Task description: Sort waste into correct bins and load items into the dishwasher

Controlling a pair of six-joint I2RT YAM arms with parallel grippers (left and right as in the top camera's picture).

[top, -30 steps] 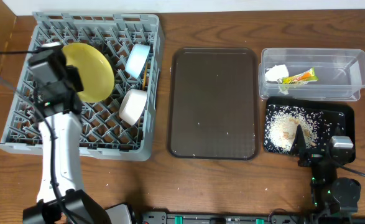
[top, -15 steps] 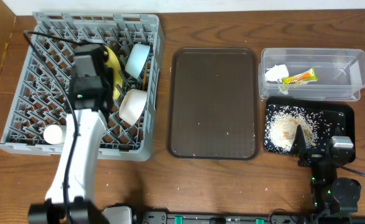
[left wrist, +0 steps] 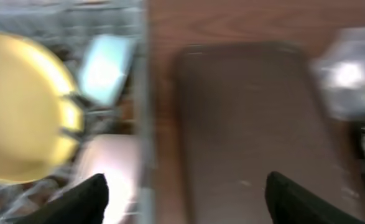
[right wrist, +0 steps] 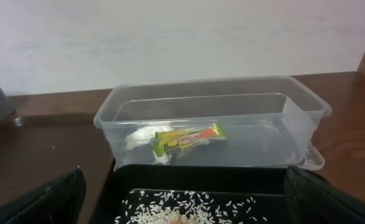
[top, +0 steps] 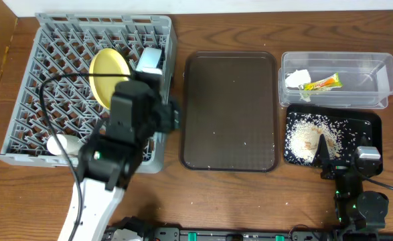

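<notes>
In the grey dishwasher rack (top: 22,100) a yellow plate (top: 109,77) stands on edge beside a light blue bowl (top: 149,60), and a small white cup (top: 61,144) lies at the front left. My left gripper (top: 171,117) hovers open and empty over the rack's right edge. Its blurred wrist view shows the plate (left wrist: 20,112), the blue bowl (left wrist: 107,65) and a white bowl (left wrist: 110,168). My right gripper (right wrist: 185,199) stands open above rice crumbs (right wrist: 170,211) in the black tray (right wrist: 201,177). Behind it, the clear tub (right wrist: 294,124) holds the wrapper (right wrist: 188,138) and white paper (right wrist: 142,140).
A large dark brown serving tray (top: 229,110) lies between the rack and the two bins, with a few crumbs on it. The clear tub (top: 377,67) and black tray (top: 363,120) sit at the far right. My left arm hides the rack's front right part.
My left arm swung from the rack's left side to its right edge and its jaws opened. The yellow plate it held now stands in the rack. The right arm stayed still.
</notes>
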